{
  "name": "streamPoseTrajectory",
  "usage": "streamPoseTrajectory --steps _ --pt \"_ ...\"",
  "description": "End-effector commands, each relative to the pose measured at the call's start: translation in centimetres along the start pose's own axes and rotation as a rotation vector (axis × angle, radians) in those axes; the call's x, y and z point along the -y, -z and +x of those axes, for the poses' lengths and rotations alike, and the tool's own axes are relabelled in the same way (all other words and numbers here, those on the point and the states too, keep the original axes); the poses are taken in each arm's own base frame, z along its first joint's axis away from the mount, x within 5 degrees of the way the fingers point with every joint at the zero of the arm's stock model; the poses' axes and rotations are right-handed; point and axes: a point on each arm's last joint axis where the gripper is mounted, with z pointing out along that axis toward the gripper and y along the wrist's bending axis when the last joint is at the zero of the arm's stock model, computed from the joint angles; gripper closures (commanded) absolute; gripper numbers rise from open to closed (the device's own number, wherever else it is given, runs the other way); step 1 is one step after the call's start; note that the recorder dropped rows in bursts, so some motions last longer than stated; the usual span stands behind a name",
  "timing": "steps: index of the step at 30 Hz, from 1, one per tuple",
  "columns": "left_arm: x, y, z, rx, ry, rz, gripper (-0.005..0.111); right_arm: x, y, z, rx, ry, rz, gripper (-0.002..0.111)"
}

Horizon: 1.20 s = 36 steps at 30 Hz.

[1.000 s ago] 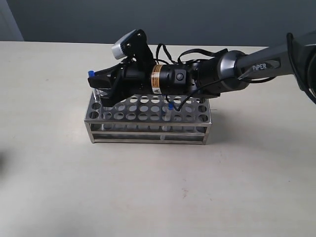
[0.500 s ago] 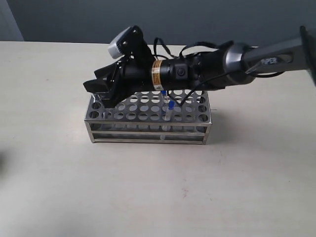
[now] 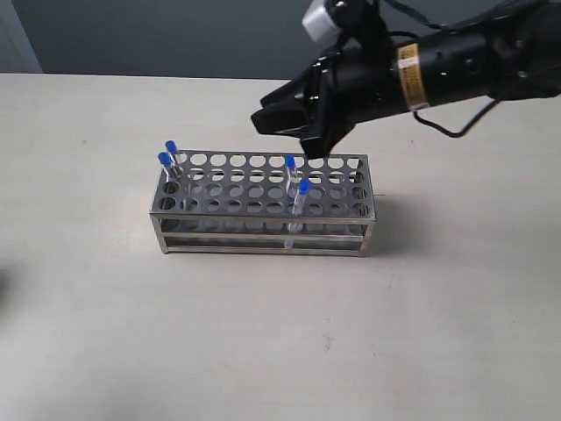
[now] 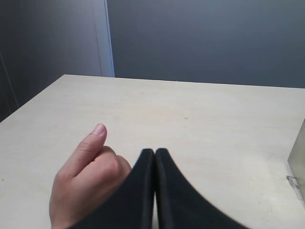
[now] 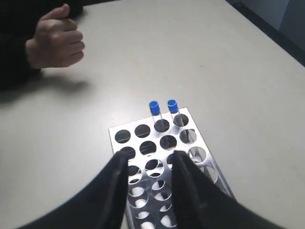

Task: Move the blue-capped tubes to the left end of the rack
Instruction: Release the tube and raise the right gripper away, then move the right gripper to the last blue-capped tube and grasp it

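Note:
The steel rack stands mid-table. Two blue-capped tubes stand in holes at its left end, and the right wrist view shows their caps side by side. Two more blue-capped tubes stand right of the rack's middle. My right gripper hovers open and empty above the rack's back edge, near those two; in its own view it hangs over the perforated plate. My left gripper is shut on nothing, low over bare table, out of the exterior view.
A person's fist rests on the table just beside my left gripper, and it shows too at the far side of the right wrist view. The table's far edge meets a grey wall.
My right gripper was at the rack's left end shut on a tube. It has let go, leaving the tube there, and has risen and swung right.

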Motion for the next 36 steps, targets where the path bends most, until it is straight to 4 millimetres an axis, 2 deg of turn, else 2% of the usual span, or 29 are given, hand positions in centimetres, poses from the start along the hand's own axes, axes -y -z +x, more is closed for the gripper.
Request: streamPoseTrajectory --steps 1,7,10,18,20,23,25,36 --pt "0.0 0.0 0.1 -0.002 0.003 0.009 0.106 -1.9 3.5 0.6 0.115 0.005 0.126 0.078" --pt "0.0 0.0 0.1 -0.002 0.003 0.009 0.106 -3.6 5.8 4.9 0.266 -0.138 0.528 0.078" --pt "0.0 0.0 0.1 -0.002 0.003 0.009 0.106 -3.7 5.9 6.6 0.256 -0.180 0.625 0.078" --pt "0.0 0.0 0.1 -0.002 0.003 0.009 0.106 -3.7 4.2 8.3 0.202 -0.195 0.543 0.077" --pt "0.0 0.0 0.1 -0.002 0.003 0.009 0.106 -3.8 3.6 8.8 0.196 -0.174 0.503 0.069" --pt "0.0 0.0 0.1 -0.002 0.003 0.009 0.106 -3.8 2.8 9.3 0.215 -0.167 0.457 0.049" --pt "0.0 0.0 0.1 -0.002 0.003 0.009 0.106 -3.7 2.5 9.6 0.234 -0.178 0.449 0.043" --pt "0.0 0.0 0.1 -0.002 0.003 0.009 0.106 -1.9 -0.1 11.8 0.200 -0.218 0.407 0.047"
